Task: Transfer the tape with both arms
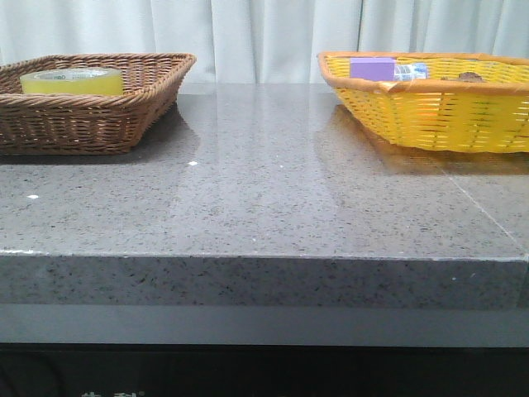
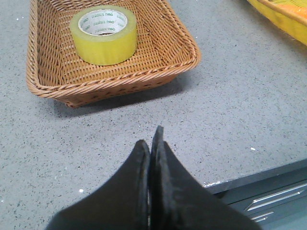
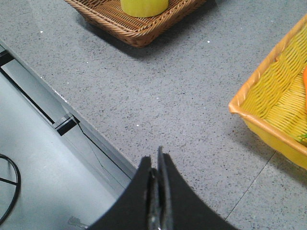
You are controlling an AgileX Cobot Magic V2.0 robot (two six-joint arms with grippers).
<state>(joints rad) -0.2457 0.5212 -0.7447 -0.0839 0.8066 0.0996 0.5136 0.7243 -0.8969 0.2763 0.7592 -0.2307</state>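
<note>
Black tools (image 2: 152,143) (image 3: 157,165) closed, both empty.

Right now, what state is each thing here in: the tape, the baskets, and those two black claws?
Tape: lying flat in the brown basket, untouched.
Brown basket: on the table, holding only the tape.
Yellow basket: on the table, holding a purple box and other small items.
Left gripper: shut, empty, above the table.
Right gripper: shut, empty, over the table's edge.
</note>
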